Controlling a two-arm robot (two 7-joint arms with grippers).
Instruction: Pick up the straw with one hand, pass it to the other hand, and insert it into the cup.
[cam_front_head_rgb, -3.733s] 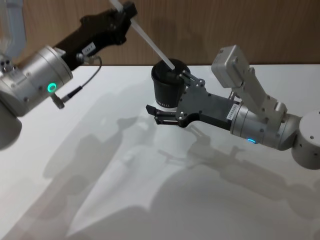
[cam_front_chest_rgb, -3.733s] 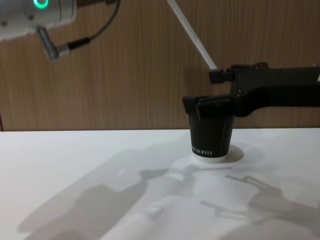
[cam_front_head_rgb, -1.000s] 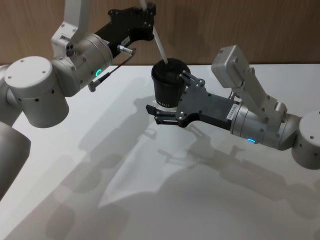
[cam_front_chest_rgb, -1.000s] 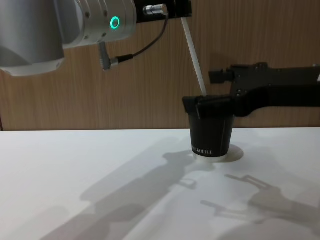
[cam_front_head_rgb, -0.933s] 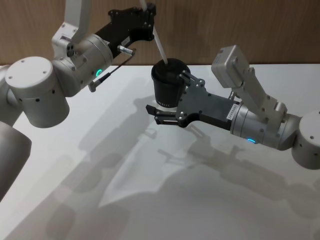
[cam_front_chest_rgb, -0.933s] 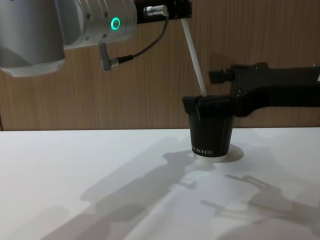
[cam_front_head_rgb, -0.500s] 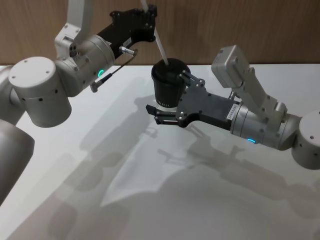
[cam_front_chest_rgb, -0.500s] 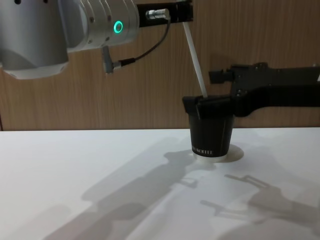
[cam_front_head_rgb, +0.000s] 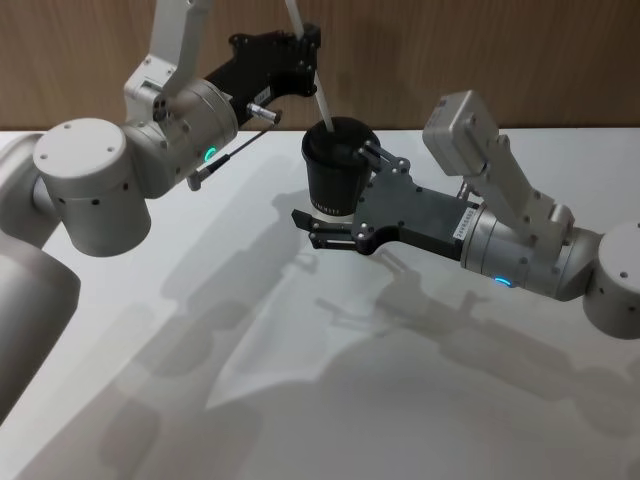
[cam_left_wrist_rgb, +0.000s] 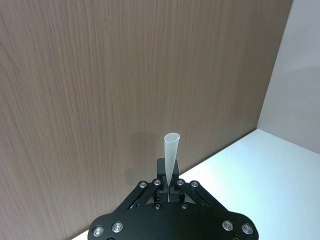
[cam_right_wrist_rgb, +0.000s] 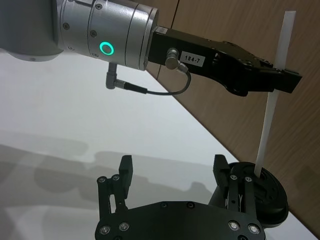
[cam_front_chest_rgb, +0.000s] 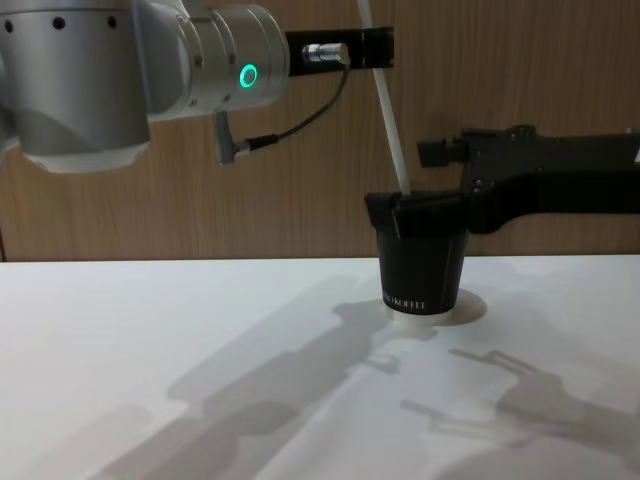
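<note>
The left pincer (cam_front_head_rgb: 308, 47), above and behind the cup (cam_front_head_rgb: 335, 172), is clenched on the white straw (cam_front_chest_rgb: 388, 110), whose lower end meets the cup's black lid (cam_right_wrist_rgb: 270, 187). The right pincer (cam_front_head_rgb: 345, 205) sits released, its fingers (cam_right_wrist_rgb: 125, 171) spread, one beside the cup, which stands on the white tabletop (cam_front_head_rgb: 330, 380).

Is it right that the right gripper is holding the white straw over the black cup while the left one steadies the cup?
No. In the head view the left gripper holds the white straw, its tip at the black cup lid, while the right gripper is open beside the cup.
</note>
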